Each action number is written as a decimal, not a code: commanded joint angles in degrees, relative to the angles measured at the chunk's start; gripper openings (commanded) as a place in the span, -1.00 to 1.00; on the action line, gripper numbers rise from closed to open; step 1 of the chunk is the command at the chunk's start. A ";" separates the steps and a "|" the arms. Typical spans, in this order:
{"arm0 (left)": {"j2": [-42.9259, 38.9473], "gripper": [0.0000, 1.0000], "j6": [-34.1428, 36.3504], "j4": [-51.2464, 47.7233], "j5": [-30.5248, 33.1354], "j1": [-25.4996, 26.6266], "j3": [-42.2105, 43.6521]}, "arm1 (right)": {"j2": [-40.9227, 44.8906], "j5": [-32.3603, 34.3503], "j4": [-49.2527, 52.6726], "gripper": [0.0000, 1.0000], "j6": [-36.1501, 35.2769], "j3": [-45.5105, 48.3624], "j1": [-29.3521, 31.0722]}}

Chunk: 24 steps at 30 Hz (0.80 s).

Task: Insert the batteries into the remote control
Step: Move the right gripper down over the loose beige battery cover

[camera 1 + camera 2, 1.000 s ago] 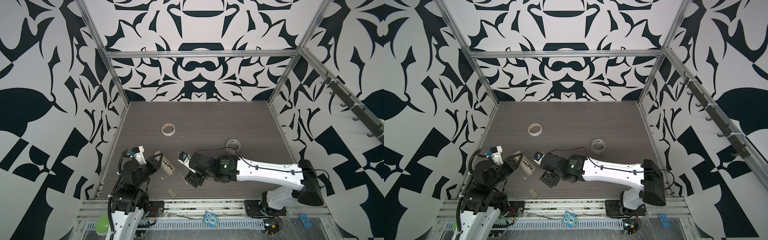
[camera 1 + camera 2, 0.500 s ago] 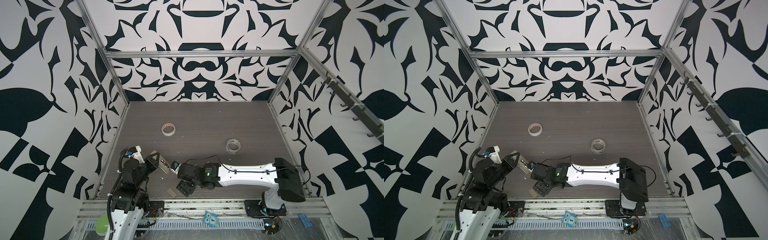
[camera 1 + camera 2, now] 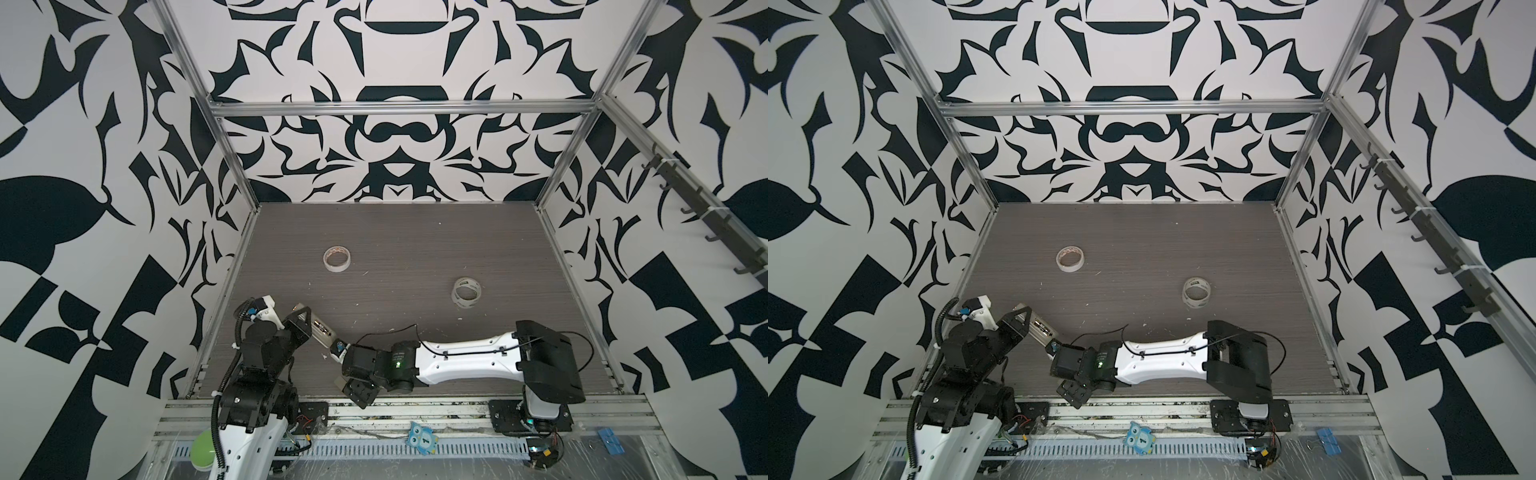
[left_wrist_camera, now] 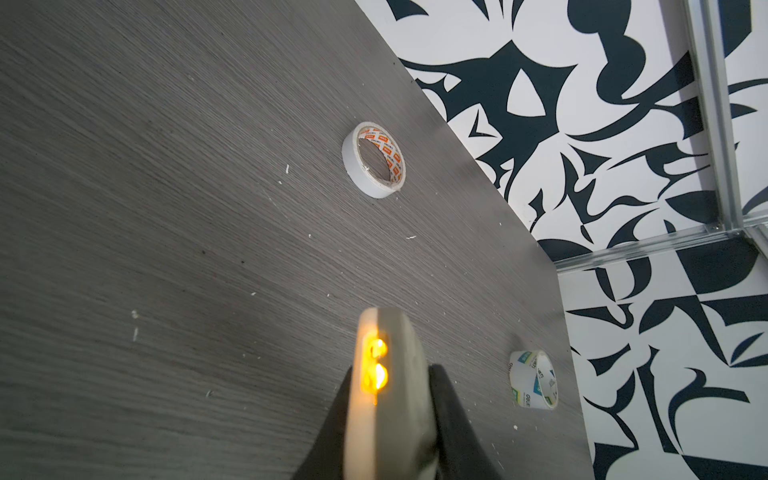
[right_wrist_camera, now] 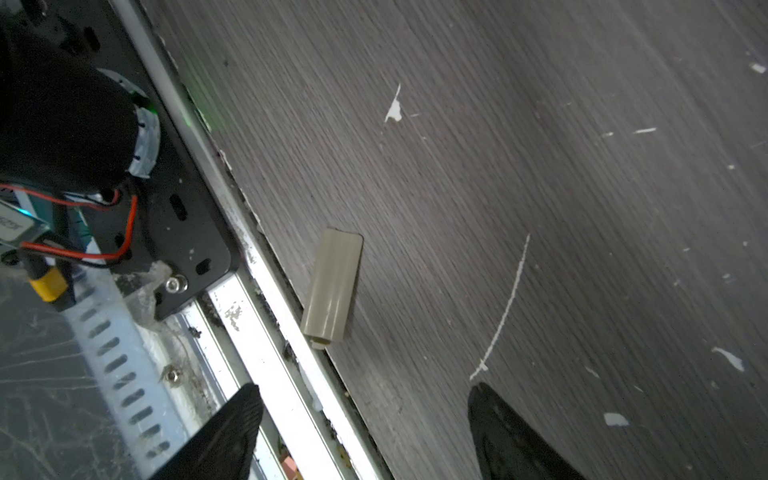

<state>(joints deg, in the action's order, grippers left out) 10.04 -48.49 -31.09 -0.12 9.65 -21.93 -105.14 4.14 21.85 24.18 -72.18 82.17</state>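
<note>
Top views, remote control: the remote control (image 3: 323, 331) is held above the table (image 3: 415, 249) near its front left corner. The left hand (image 3: 309, 322) is clamped on one end, with the remote's open back facing up. It is light, stiff, smooth plastic, best pinched across its narrow width.
Top views, right hand: the right hand (image 3: 356, 390) hangs at the table's front edge with its fingers apart, holding nothing. The wrist hides whatever lies beneath it.
Top views, hard to make out: only metallic glints show in the remote's back, and they are too small to read.
Left wrist, grip: black fingers (image 4: 453, 415) press the remote's two broad faces. It shows end-on, so the buttons and display are out of sight.
Left wrist, glow: the two orange-glowing spots one above the other in the remote's end are probably its signal emitters. Glare hides their bodies.
Right wrist, beige cover: a beige cover (image 5: 332, 286), likely the compartment lid, lies flat at the table's front edge. Its tab reaches the rail (image 5: 266, 316). It sits ahead of the parted fingers, untouched.
Right wrist, handling: the cover looks thin, light and slick. Lying flat, it offers little to pinch, so its long edges are the place to grip. A nudge could drop it into the rail gap.
</note>
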 commanded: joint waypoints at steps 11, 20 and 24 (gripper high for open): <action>-3.97 -1.00 -1.43 -2.83 2.85 -0.03 -1.23 | -4.03 1.04 -4.27 0.59 2.77 -2.59 1.59; -4.68 -1.00 -1.46 -2.83 2.87 0.02 -0.83 | -6.49 0.52 -3.85 0.50 2.64 -4.19 1.77; -4.69 -1.00 -1.45 -2.81 2.76 0.02 -0.74 | -7.13 0.25 -3.34 0.46 2.43 -5.05 1.85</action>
<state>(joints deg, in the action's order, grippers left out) 6.31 -49.67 -32.88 2.13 9.65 -21.93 -112.75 4.16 18.52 26.46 -74.89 83.57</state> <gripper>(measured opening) 0.241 0.737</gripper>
